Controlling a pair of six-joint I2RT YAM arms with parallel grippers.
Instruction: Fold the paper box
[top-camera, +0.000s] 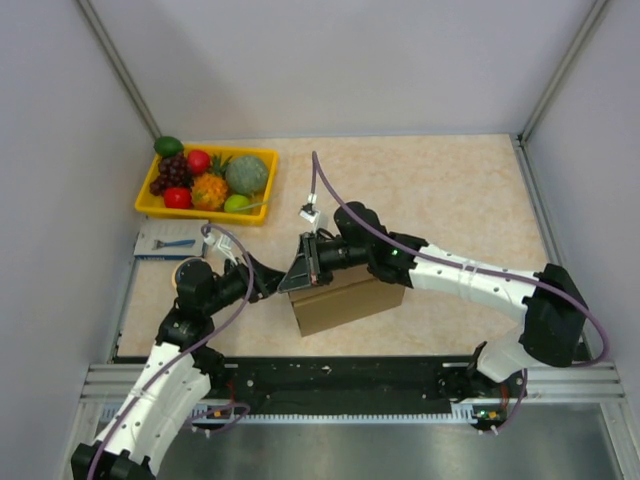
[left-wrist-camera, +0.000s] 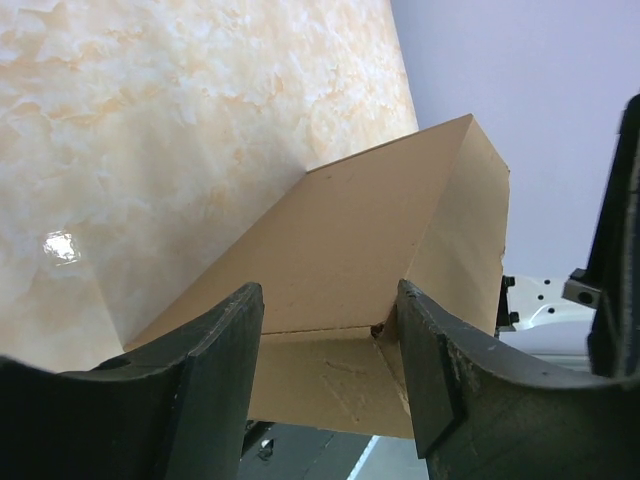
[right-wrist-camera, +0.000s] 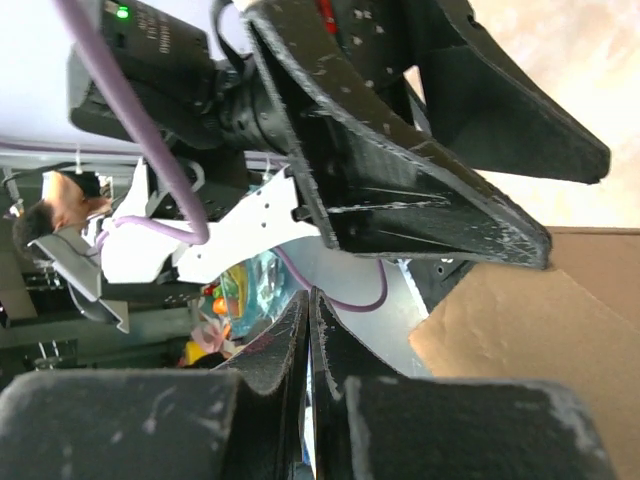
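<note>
Hidden or unclear, as seen from the room:
- paper box (top-camera: 345, 300): left end covered by right gripper (top-camera: 305, 262) and left gripper (top-camera: 268, 282); cropped at the right wrist view's edge.
- blue-white packet (top-camera: 170, 240): print too small to read.
- left arm (top-camera: 160, 390): base cut off below.

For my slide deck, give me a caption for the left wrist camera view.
Left end effector, jaws apart, faces a folded edge of the brown paper box on the marbled table.
</note>
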